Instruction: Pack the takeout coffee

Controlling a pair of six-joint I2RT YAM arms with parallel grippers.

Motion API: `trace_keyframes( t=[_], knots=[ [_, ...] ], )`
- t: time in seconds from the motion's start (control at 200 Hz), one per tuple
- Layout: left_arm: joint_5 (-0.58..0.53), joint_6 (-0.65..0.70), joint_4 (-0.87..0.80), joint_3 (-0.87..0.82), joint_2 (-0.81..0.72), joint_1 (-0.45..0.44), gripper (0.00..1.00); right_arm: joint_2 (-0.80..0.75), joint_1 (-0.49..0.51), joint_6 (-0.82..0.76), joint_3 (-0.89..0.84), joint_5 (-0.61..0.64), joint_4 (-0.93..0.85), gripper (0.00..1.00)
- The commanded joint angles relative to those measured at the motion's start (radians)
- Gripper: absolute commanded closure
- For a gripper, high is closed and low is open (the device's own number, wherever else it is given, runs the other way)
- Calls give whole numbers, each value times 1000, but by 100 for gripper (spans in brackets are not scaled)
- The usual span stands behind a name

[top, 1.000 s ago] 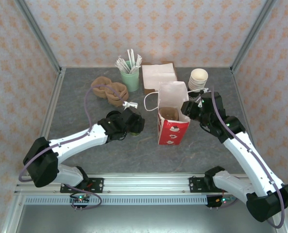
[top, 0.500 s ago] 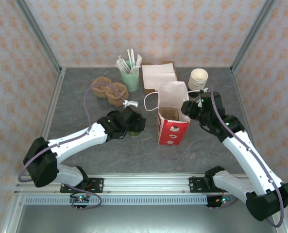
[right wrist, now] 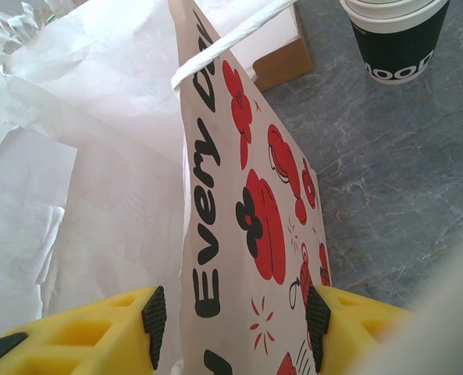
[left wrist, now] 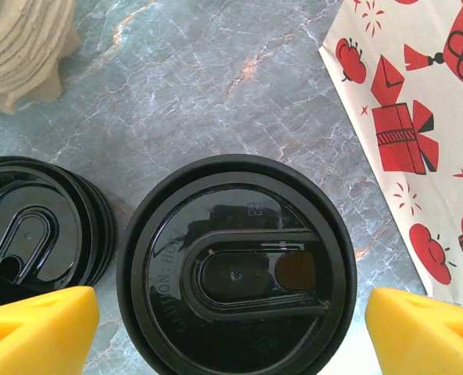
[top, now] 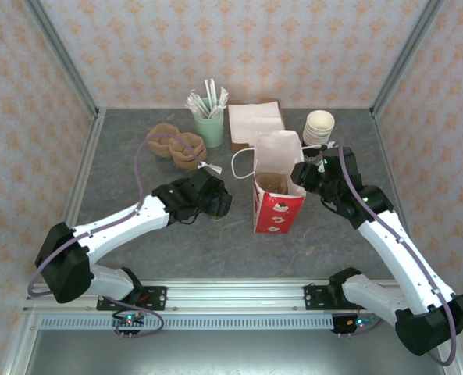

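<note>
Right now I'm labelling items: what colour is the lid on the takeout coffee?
Black and glossy; the lid shows best in the left wrist view.

From where I stand, the red-and-white printed paper bag [right wrist: 251, 234] has black brush-style lettering running up its side; it starts "Eve", one or two more letters follow, then a capital "D" near the top fold, where the rest is cut off. The dark paper cup with a cream rim [right wrist: 395, 43] shows white letters, "OOD". The round black plastic lid [left wrist: 235, 273] has faint embossed words, seemingly "CAUTION: HOT".
</note>
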Motion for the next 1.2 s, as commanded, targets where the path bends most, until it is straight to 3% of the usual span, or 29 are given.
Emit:
trace_keyframes(
  t=[0.0, 0.966, 1.196],
  knots=[
    [13, 15, -21, 29, 10, 8, 11, -13, -7, -12, 6, 0, 19, 47],
    [14, 28, 32, 34, 87, 17, 24, -17, -7, -15, -3, -6, 20, 47],
    [13, 31, 42, 21, 96, 17, 31, -18, -7, -17, -4, -3, 18, 47]
  ],
)
